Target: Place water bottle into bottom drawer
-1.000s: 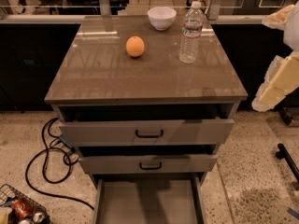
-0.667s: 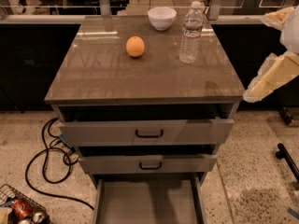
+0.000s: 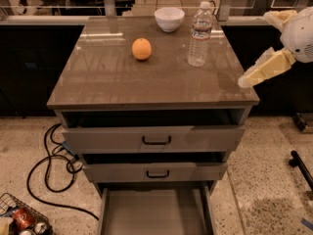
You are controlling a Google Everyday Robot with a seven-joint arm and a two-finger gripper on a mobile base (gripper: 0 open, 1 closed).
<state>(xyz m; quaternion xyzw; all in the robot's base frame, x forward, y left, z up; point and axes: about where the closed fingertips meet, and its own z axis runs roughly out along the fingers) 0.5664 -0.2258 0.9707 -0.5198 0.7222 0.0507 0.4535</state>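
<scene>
The water bottle (image 3: 200,34) is clear ribbed plastic with a white cap and stands upright at the back right of the cabinet top (image 3: 122,80). The bottom drawer (image 3: 154,212) is pulled out at the foot of the cabinet and shows a plain grey floor with nothing on it. My gripper (image 3: 248,79) hangs at the right edge of the cabinet top, pointing down and left. It is lower than the bottle, to its right, and apart from it. It holds nothing that I can see.
An orange (image 3: 141,48) and a white bowl (image 3: 169,18) sit on the cabinet top left of the bottle. The two black-handled drawers (image 3: 156,140) stand slightly open. Black cables (image 3: 49,165) and a wire basket with cans (image 3: 19,220) lie on the floor at left.
My gripper has moved left and slightly down, from beside the cabinet to its top's right edge. The bottle, orange, bowl and drawers have not moved.
</scene>
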